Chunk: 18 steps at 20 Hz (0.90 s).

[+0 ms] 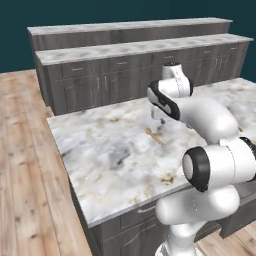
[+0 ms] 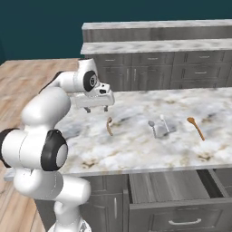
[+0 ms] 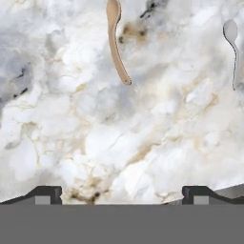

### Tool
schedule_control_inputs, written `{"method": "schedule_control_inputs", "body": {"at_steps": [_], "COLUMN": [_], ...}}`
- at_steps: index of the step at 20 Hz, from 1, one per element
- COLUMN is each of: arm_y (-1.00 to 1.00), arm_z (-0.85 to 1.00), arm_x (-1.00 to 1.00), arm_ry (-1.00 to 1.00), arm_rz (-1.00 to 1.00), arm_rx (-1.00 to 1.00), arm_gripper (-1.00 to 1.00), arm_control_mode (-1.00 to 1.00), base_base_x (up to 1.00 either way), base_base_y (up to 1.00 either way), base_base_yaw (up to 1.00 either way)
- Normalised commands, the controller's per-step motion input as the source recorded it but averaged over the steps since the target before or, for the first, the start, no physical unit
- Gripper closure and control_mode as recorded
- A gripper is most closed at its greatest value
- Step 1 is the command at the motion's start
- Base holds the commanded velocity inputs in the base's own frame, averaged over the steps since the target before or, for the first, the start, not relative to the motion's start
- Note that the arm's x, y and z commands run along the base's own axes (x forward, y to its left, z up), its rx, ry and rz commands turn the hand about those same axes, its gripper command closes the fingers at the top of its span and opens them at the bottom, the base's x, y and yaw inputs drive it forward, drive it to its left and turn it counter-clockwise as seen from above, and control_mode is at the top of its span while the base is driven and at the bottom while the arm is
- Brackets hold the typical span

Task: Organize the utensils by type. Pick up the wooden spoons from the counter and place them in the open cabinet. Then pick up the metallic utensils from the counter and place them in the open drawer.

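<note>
Left base view: the white arm hides part of the counter point(image 1: 100, 150) at frame right.

Right base view: the pincer point(image 2: 97, 109) hangs apart and empty, upper left of a wooden spoon point(image 2: 109, 126); metallic utensils point(image 2: 158, 127) lie at centre, another spoon point(image 2: 195, 128) right, the open drawer point(image 2: 176, 190) bottom right.

Hand view: the wooden spoon sits top centre, a metal spoon point(image 3: 232, 47) upper right.

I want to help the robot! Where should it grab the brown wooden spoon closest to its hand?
Probably the middle of the slim handle of the wooden spoon, coming straight down from above. It lies flat on the counter, so the open end effector can straddle the narrow handle crosswise.
</note>
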Motion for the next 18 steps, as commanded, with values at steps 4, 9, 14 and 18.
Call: {"method": "schedule_control_inputs", "body": {"at_steps": [4,9,14,18], "arm_y": [-0.09,-0.01,0.02,0.05], "arm_z": [-0.35,-0.16,-0.12,-0.25], "arm_x": [0.16,0.19,0.06,0.06], "arm_ry": [0.0,0.01,0.0,0.0], "arm_rz": [0.13,0.09,0.11,0.16], "arm_rx": [-0.03,0.0,0.0,0.0], "arm_gripper": [-1.0,-1.0,-1.0,-1.0], "arm_control_mode": [-1.0,-1.0,-1.0,-1.0], "base_base_x": [0.0,0.0,0.0,0.0], "base_base_y": [0.0,0.0,0.0,0.0], "base_base_yaw": [0.0,0.0,0.0,0.0]}}
